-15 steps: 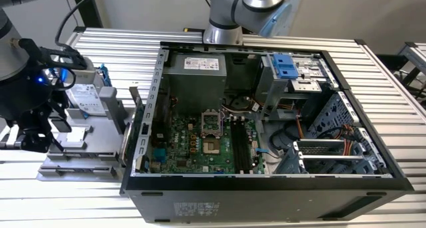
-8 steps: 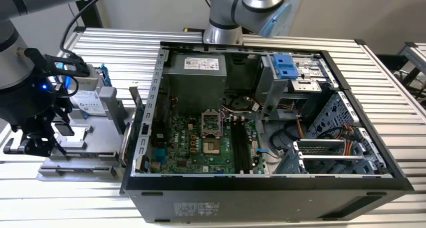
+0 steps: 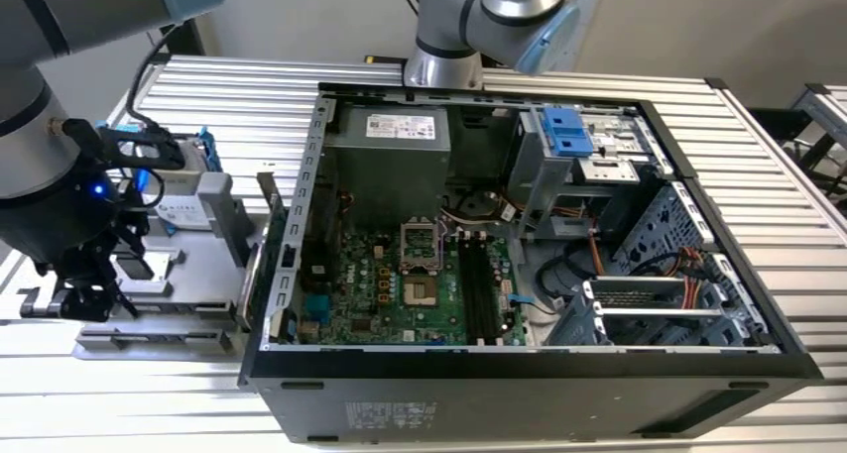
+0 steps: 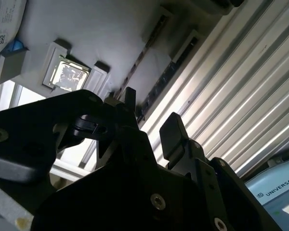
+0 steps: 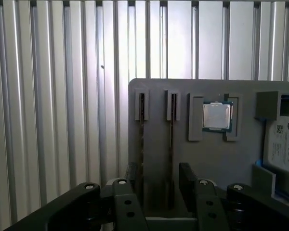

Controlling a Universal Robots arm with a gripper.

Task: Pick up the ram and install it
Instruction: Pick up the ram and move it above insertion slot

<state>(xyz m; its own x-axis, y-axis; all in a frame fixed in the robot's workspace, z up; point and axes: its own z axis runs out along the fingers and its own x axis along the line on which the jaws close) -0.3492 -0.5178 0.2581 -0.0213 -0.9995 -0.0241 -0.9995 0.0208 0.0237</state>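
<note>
Two thin dark sticks stand on edge in parallel slots of the grey parts tray (image 5: 216,163). I take them for ram: one ram stick (image 5: 172,144) (image 4: 169,79) lies in line with the gap between my fingers, and the other stick (image 5: 141,144) (image 4: 145,55) runs by one finger. My gripper (image 5: 159,174) (image 4: 151,108) (image 3: 90,299) is open and hovers above the near end of these slots, holding nothing. The open computer case (image 3: 285,275) stands to the exterior view's right of the tray, and its green board has long black slot rails (image 3: 479,289).
A square silver processor chip (image 5: 216,116) (image 4: 70,74) sits in a tray pocket beside the slots. A labelled drive (image 5: 285,144) lies further along. The ribbed metal tabletop (image 5: 53,96) surrounds the tray. A second arm's base (image 3: 443,66) stands behind the case.
</note>
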